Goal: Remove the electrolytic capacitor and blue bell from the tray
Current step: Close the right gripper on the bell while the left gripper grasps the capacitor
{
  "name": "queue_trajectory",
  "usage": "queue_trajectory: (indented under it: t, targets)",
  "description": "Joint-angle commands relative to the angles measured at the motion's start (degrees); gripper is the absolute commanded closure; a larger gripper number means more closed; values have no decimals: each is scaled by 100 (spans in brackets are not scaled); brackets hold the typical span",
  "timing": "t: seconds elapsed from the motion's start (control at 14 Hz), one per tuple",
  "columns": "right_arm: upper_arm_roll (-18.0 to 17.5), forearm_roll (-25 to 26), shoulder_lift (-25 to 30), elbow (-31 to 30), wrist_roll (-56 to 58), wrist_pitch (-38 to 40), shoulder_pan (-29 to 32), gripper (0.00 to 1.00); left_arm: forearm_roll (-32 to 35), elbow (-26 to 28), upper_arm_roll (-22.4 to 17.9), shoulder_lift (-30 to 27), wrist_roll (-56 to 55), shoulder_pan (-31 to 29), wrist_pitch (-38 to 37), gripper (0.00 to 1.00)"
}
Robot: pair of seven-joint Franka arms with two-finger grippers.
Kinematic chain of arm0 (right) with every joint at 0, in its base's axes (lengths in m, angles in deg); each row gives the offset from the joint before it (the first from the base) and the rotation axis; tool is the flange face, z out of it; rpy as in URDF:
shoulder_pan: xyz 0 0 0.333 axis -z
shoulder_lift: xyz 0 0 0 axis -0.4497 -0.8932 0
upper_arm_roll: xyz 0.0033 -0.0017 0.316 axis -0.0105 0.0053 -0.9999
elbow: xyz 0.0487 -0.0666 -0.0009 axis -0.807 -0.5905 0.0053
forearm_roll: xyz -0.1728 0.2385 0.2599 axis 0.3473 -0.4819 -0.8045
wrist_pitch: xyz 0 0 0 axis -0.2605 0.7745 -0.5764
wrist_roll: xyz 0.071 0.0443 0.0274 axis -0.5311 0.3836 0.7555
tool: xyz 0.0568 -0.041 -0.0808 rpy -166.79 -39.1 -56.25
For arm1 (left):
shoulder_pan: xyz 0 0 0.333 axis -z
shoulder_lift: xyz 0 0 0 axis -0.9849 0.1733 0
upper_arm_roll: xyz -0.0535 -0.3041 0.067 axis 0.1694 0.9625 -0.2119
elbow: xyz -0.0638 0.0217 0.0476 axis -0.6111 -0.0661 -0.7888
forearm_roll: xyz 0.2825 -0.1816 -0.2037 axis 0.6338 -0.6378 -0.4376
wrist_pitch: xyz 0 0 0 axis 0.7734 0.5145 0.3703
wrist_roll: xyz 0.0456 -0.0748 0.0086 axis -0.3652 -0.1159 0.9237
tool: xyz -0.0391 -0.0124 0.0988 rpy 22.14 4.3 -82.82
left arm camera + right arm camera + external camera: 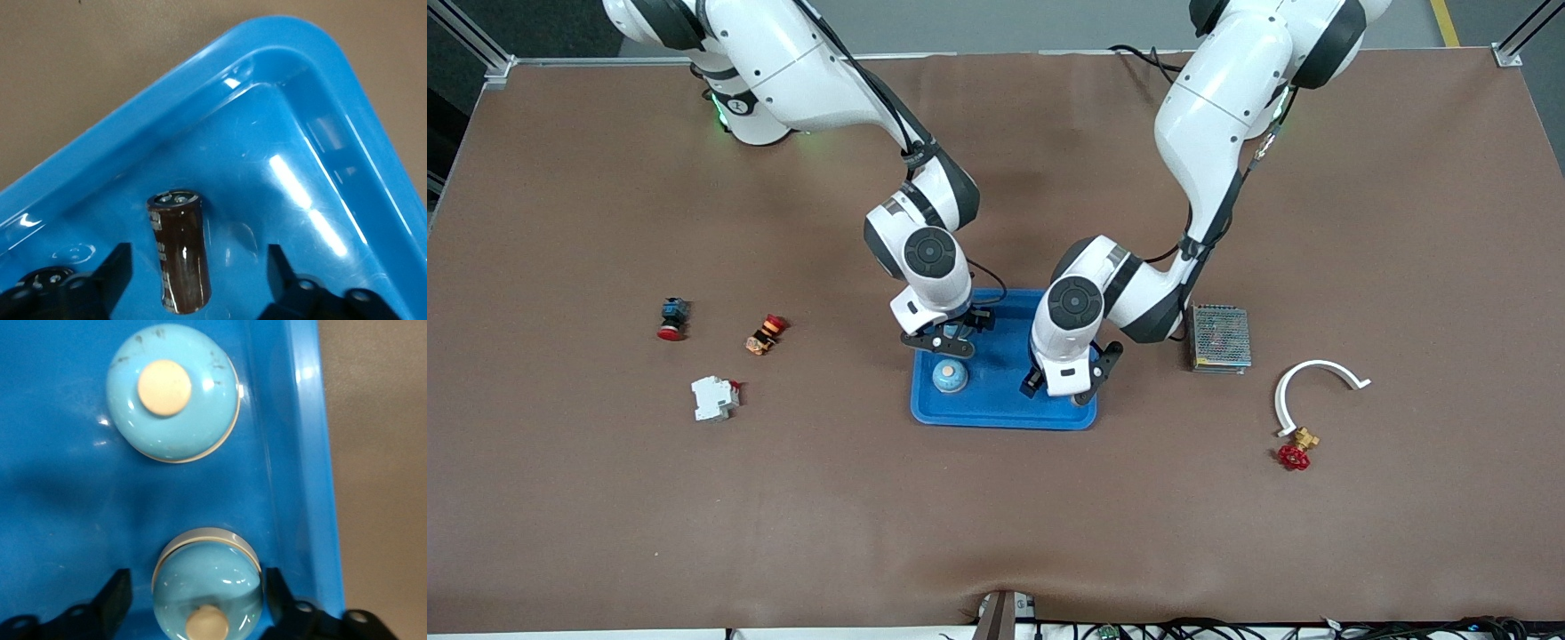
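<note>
Your left hand (1069,373) is low over the blue tray (996,413), at the end toward the left arm. Its fingers stand apart, one on each side of the brown electrolytic capacitor (179,250), with a gap on both sides, which looks like a lineup for a pinch across the body. Your right hand (950,333) is over the tray's other end. Its fingers are also apart, straddling a blue bell (207,583) near the rim, probably so they can close on the dome's sides. One finger sits very near that bell, and you cannot tell whether it touches. A second blue bell (950,377) rests in the tray just beside the first, nearer the front camera. From the front, the left hand hides the capacitor entirely and the straddled bell barely shows. Both wrist views cut off the fingers' roots and part of that bell. The tray itself sits mid-bench (996,533).
</note>
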Motion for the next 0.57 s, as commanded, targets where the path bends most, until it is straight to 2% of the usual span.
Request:
queue_trajectory:
  t: [0.0,0.14,0.29,0.43,0.5]
  targets:
    - [28,-70,11,-47,-93,-65,-54,100,138,-64,-57,9,-137,35,17,53]
    - [28,-70,11,-3,-400,-65,-54,100,138,-64,-57,-9,-128,17,-18,71]
    - [11,-96,28,136,-402,14,-36,100,138,-72,-65,-44,-120,-9,-62,78]
    - [11,-586,72,312,-331,180,33,100,173,-107,-92,-97,-93,-18,-210,79]
    - [11,-658,90,505,-322,495,60,100,182,-116,-127,-167,-67,-18,-316,79]
